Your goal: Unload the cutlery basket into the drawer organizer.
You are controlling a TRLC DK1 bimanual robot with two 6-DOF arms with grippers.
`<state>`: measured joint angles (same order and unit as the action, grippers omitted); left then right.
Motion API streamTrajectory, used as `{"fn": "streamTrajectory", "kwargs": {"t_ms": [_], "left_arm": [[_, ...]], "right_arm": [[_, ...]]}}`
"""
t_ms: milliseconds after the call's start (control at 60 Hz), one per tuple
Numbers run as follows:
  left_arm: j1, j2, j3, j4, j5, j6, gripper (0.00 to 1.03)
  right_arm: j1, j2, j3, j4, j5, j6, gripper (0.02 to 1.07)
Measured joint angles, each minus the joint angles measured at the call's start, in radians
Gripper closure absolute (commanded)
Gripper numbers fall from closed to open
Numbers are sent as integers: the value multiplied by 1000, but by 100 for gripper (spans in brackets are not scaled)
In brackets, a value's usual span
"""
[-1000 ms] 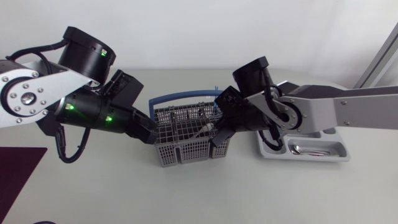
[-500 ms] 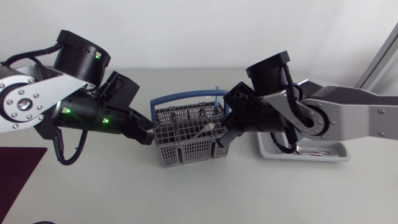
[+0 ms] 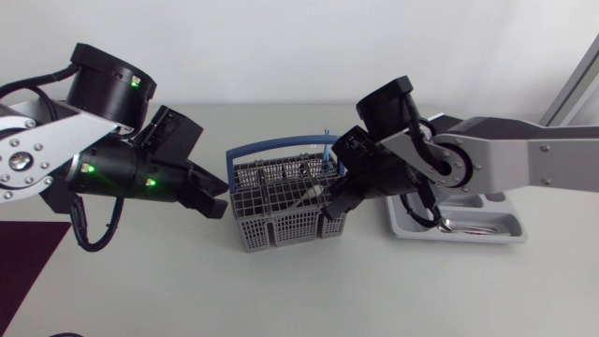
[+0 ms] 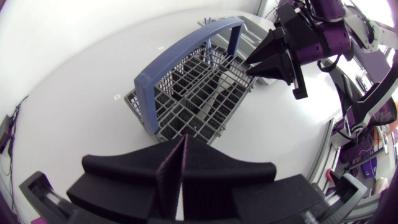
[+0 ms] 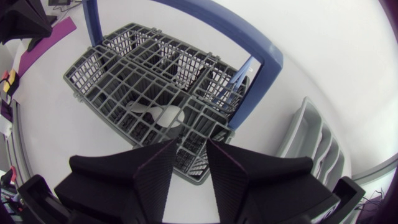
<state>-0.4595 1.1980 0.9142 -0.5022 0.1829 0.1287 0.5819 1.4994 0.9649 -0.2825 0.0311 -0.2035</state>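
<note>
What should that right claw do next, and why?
Probably lower the right gripper into the basket toward the silver utensil. Its fingers stand open and empty over the basket's near edge, and the utensil lies just ahead of them.

In the head view, the cutlery basket (image 3: 281, 208) stands at the centre of the frame, with the drawer organizer (image 3: 468, 237) to its right, partly under the right arm. The left gripper (image 3: 220, 201) sits just left of the basket, and the right gripper (image 3: 332, 211) is at its right edge. Cutlery (image 3: 304, 194) lies in the basket, and several pieces lie in the organizer's lower compartment.
</note>
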Motion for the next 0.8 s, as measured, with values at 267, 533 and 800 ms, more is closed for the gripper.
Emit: {"fn": "streamTrajectory", "kwargs": {"t_ms": [267, 533, 800], "left_arm": [[0, -3, 0, 0, 0, 0, 85], [0, -16, 0, 0, 0, 0, 85], [0, -16, 0, 0, 0, 0, 85]], "right_arm": [[21, 47, 57, -52, 37, 44, 70], [26, 64, 76, -66, 52, 53, 80], [39, 76, 80, -66, 52, 81, 100]]}}
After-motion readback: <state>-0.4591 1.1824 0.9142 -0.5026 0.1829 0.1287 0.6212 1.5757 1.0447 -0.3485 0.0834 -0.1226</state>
